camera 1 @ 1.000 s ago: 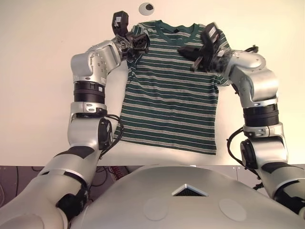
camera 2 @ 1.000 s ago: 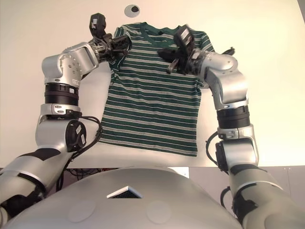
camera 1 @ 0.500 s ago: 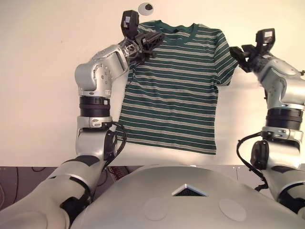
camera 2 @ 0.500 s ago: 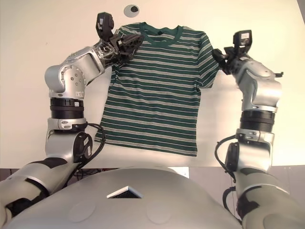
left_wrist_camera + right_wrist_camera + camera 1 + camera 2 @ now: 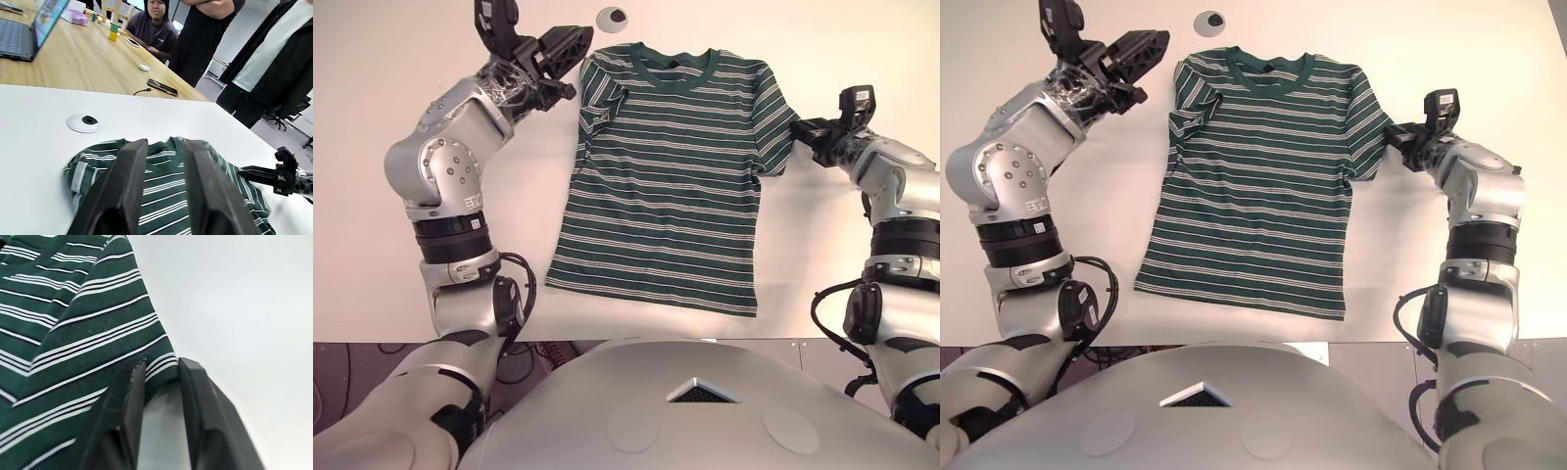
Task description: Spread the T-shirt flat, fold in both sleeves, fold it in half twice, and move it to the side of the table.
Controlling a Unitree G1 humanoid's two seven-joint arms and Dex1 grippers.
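Worktop (image 5: 822, 255): open room both sides of the one T-shirt (image 5: 666, 186), which lies flat mid-worktop, btm hem near your edge. Two pincers: L pincer (image 5: 576, 41) slightly apart, empty, raised beside the collar. R pincer (image 5: 798, 127) narrowly apart, straddling the sleeve hem. One cable grommet (image 5: 614, 17) behind.

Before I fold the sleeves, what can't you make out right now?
Left sleeve: bunched over itself in the head views, hem hidden in the fold.
Right gripper: in the right wrist view its fingertips cover the hem of the right sleeve; whether cloth sits between them is unclear.
T-shirt back layer: hidden under the front.
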